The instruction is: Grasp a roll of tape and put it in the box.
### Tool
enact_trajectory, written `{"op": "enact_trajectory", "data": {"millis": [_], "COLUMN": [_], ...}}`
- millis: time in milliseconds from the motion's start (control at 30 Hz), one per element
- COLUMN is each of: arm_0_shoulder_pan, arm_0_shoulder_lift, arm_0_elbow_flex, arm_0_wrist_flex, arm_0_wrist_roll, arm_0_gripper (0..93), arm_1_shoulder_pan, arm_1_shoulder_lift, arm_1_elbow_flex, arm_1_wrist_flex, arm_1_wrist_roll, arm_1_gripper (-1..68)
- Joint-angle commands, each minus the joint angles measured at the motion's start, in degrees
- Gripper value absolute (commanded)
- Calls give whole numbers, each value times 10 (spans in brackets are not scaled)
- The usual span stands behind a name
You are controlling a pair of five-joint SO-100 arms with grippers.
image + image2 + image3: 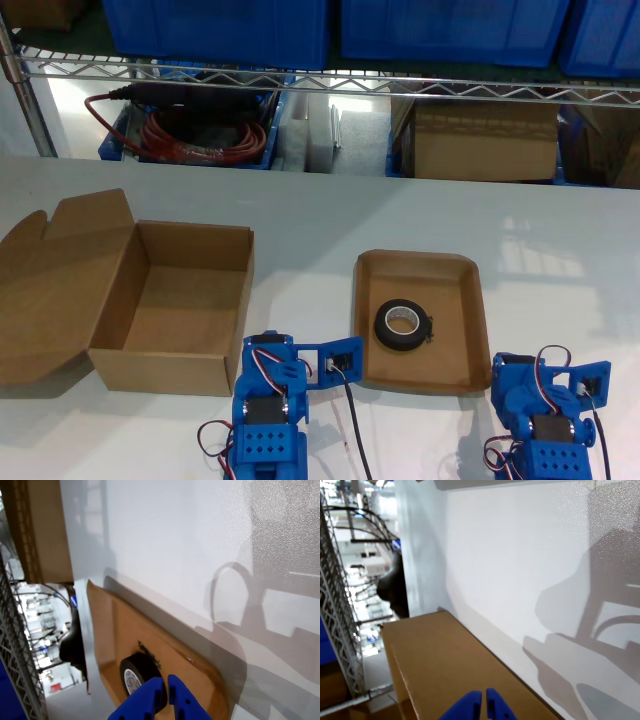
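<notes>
Roll of tape (pixel 403 326): lies flat, hole up, in the shallow brown tray (pixel 372 300), nearer the tray's edge that faces the box; untouched.
Box (pixel 178 300): open, flap lid folded back, on the table (pixel 540 220) beside the tray, towards the exterior view's left; interior bare.
My first gripper (pixel 166 695): blue jaws nearly together, holding nothing; tape sits just ahead of the tips.
My second gripper (pixel 484 705): jaws closed or nearly so, holding nothing; faces the box wall.
Key relation: first gripper looks onto the tape, so judged the nearer arm for the grasp.
Next move (judgement): open jaws, descend across the ring's wall.
</notes>
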Motion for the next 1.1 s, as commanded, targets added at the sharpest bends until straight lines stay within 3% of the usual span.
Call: {"op": "enact_trajectory", "data": {"millis": [0,900,1067], "arm_0_shoulder_pan": [6,14,50], "arm_0_shoulder_lift": [7,7,-2], "arm_0_elbow_flex": [18,18,11], "arm_0_wrist_flex": [-4,0,3], "arm_0_wrist_roll": [-2,17,37], "arm_0_gripper": [0,0,11], "arm_1_shoulder_pan": [-2,-2,-2], "arm_1_shoulder_lift": [4,4,4], "arm_1_elbow_flex": [8,8,8], "arm_1_wrist_flex": [-3,-3,-3], "arm_1_wrist_roll": [2,2,2], "arm_1_gripper": [3,3,3]}}
